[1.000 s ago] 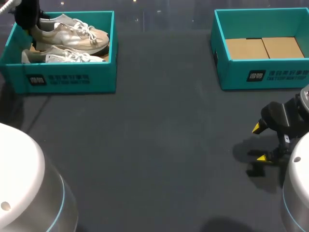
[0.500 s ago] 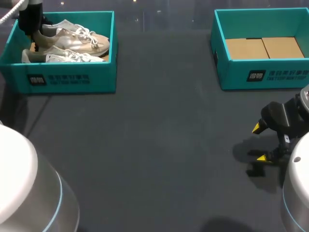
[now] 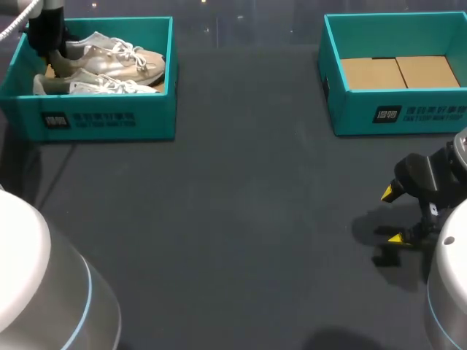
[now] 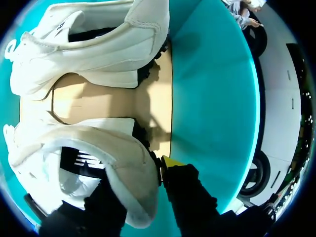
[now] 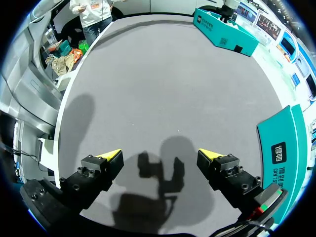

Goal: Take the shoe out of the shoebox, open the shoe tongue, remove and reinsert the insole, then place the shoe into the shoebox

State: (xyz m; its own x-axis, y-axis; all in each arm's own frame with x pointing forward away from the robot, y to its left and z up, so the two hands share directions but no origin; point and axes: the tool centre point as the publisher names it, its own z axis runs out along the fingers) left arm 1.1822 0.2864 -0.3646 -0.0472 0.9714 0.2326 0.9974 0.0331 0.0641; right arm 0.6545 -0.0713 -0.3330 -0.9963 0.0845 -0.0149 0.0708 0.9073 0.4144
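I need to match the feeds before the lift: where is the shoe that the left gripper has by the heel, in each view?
Head view: the shoe is the farther of two in the left shoebox, heel at the left gripper.
Left wrist view: shoe nearest the left gripper, which pinches its heel.
Right wrist view: shoe not visible.
Shared landmark: the teal shoebox, in all three views.

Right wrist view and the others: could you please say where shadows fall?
Right wrist view: the right gripper throws a shadow on the table between its open fingers. Head view: same shadow beside it. Left wrist view: the shoe shades the box floor.
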